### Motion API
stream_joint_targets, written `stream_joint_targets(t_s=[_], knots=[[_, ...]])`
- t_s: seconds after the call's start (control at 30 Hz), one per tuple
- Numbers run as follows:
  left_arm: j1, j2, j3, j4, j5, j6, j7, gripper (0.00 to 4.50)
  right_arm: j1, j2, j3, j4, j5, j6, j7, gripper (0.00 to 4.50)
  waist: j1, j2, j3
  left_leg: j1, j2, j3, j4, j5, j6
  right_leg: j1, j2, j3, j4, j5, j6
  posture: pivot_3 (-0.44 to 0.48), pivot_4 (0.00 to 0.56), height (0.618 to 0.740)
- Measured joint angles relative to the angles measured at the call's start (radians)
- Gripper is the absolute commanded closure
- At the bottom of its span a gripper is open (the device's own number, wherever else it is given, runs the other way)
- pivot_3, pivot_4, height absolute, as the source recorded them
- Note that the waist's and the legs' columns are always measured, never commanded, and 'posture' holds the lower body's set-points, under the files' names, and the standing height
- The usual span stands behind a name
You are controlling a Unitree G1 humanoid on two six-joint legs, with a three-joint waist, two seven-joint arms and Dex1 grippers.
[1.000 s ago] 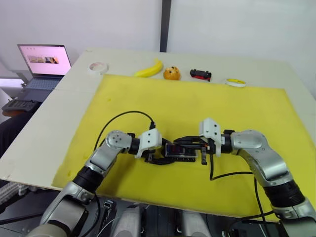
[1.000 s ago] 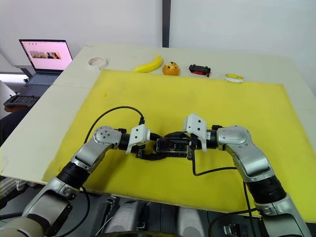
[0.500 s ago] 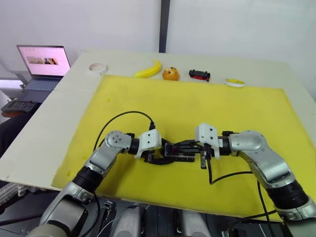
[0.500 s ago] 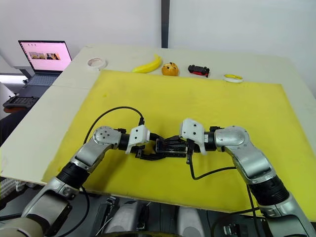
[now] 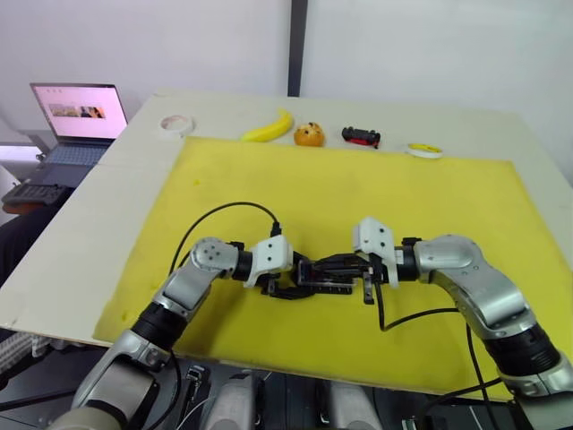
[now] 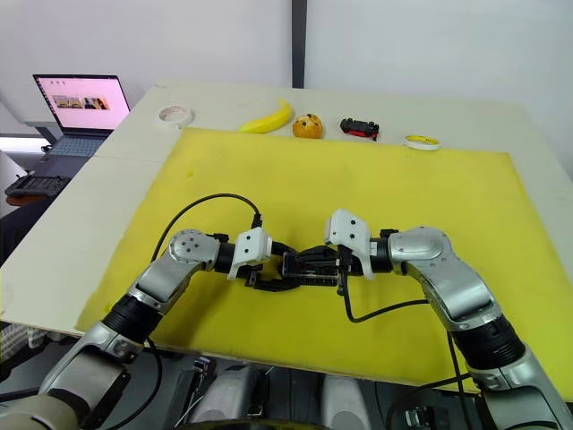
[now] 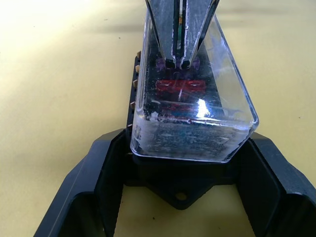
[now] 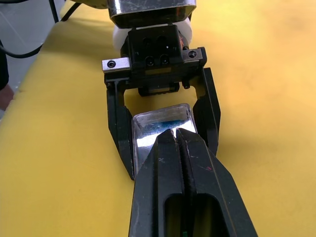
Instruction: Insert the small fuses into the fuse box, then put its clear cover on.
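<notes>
Since a second ago, right gripper (image 5: pixel 358 269): shifted slightly toward the robot's left along the fuse box (image 7: pixel 178 185), wrist housing now closer to the box; left gripper (image 5: pixel 285 279) and box unchanged in place. Fuse box: black block, near front centre of the yellow mat (image 5: pixel 358 188), held end-on between the left gripper's two black fingers (image 7: pixel 101 173), which are spread just to the box's width and clamped on its sides. Clear cover (image 7: pixel 192 113): resting on top of the box, near end appearing slightly raised rather than fully seated; red and teal fuses visible beneath it; cover insertion not yet complete. Right gripper: fingers (image 8: pixel 173 163) closed together, tips pressing flat on the cover's top, holding nothing. Step judged: pressing the cover home. Risks: closed tips sliding off the smooth plastic; uneven pressure tipping the cover so one end pops up; downward force twisting the box in the left gripper's hold. Background, far table edge: banana (image 5: pixel 269 127), orange (image 5: pixel 310 134), toy car (image 5: pixel 362 136), two tape rolls (image 5: pixel 177 123); laptop (image 5: pixel 79 112) off to the left.
</notes>
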Motion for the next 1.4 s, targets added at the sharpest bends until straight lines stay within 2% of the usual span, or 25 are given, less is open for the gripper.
stream_joint_targets(t_s=[0.13, 0.17, 0.23, 0.4, 0.43, 0.87, 0.9, 0.93, 1.0, 1.03, 1.4], knots=[[0.0, 0.0, 0.0, -0.011, 0.0, 0.001, 0.0, 1.89, 0.006, 0.003, -0.04, -0.004, 0.014, -0.021, -0.01, 4.42, 0.002, 0.0, 0.0, -0.002, 0.0, 0.0, 0.0, 0.0, 0.0, -0.002, 0.0, 0.0, 0.0, 0.0, 0.0, 0.0, 0.15, 0.74], [0.0, 0.0, 0.0, -0.013, 0.0, 0.001, 0.0, 1.89, 0.005, 0.0, -0.054, -0.016, 0.02, -0.024, -0.01, 4.19, 0.002, 0.0, 0.0, -0.003, 0.0, 0.0, 0.0, 0.0, 0.0, -0.003, 0.0, 0.0, 0.0, 0.0, 0.0, 0.0, 0.15, 0.74], [0.0, -0.001, 0.0, -0.014, 0.0, 0.004, -0.001, 1.89, 0.014, -0.023, -0.081, -0.046, 0.036, -0.032, 0.004, 3.63, 0.003, 0.001, 0.001, -0.005, 0.0, 0.0, 0.0, 0.0, 0.0, -0.004, 0.0, 0.0, 0.0, 0.0, 0.0, 0.0, 0.15, 0.74], [0.0, -0.001, 0.001, -0.016, -0.001, 0.017, -0.001, 1.89, 0.078, -0.067, -0.111, -0.054, -0.025, -0.152, 0.013, 1.21, 0.002, 0.001, 0.001, -0.005, 0.0, 0.0, 0.0, 0.0, 0.0, -0.004, 0.0, 0.0, 0.0, 0.0, 0.0, 0.0, 0.15, 0.74], [0.0, -0.001, 0.001, -0.016, -0.001, 0.018, -0.001, 1.89, 0.094, -0.072, -0.107, -0.049, -0.039, -0.171, 0.016, 0.83, 0.002, 0.001, 0.001, -0.005, 0.0, 0.0, 0.0, 0.0, 0.0, -0.004, 0.0, 0.0, 0.0, 0.0, 0.0, 0.0, 0.15, 0.74], [0.0, -0.001, 0.001, -0.016, -0.001, 0.018, -0.001, 1.89, 0.125, -0.067, -0.047, 0.003, -0.129, -0.248, 0.008, 0.83, 0.002, 0.001, 0.001, -0.005, 0.0, 0.0, 0.001, 0.0, 0.0, -0.004, 0.001, -0.001, 0.0, 0.0, 0.0, 0.0, 0.15, 0.74], [0.0, -0.001, 0.001, -0.016, 0.0, 0.018, -0.001, 1.89, 0.124, -0.062, -0.045, 0.004, -0.129, -0.247, 0.008, 1.37, 0.002, 0.001, 0.001, -0.005, 0.0, 0.0, 0.001, 0.0, 0.0, -0.004, 0.001, -0.001, 0.0, 0.0, 0.0, 0.0, 0.15, 0.74], [0.0, -0.001, 0.001, -0.016, 0.0, 0.018, -0.001, 1.89, 0.121, -0.058, -0.042, 0.004, -0.129, -0.245, 0.008, 1.63, 0.002, 0.001, 0.001, -0.005, 0.0, 0.0, 0.001, 0.0, 0.0, -0.004, 0.001, -0.001, 0.0, 0.0, 0.0, 0.0, 0.15, 0.74], [-0.001, -0.001, 0.003, -0.016, 0.0, 0.016, -0.001, 1.89, 0.111, -0.058, -0.037, 0.005, -0.131, -0.244, 0.019, 2.57, 0.002, 0.001, 0.001, -0.005, 0.0, 0.0, 0.001, 0.0, 0.0, -0.004, 0.001, -0.001, 0.0, 0.0, 0.0, 0.0, 0.15, 0.74], [-0.003, 0.003, 0.003, -0.018, 0.0, 0.013, -0.003, 1.89, 0.106, -0.062, -0.034, 0.003, -0.132, -0.246, 0.025, 2.79, 0.001, 0.001, 0.001, -0.005, 0.0, 0.0, 0.001, 0.0, 0.0, -0.004, 0.001, -0.001, 0.0, 0.0, 0.0, 0.0, 0.15, 0.74], [-0.002, -0.003, -0.001, -0.017, 0.002, 0.002, -0.005, 1.89, 0.05, -0.089, -0.033, 0.002, -0.077, -0.118, 0.081, 2.79, 0.003, 0.001, 0.001, -0.005, 0.0, 0.0, 0.001, 0.0, 0.0, -0.004, 0.001, -0.001, 0.0, 0.0, 0.001, 0.0, 0.15, 0.74]])
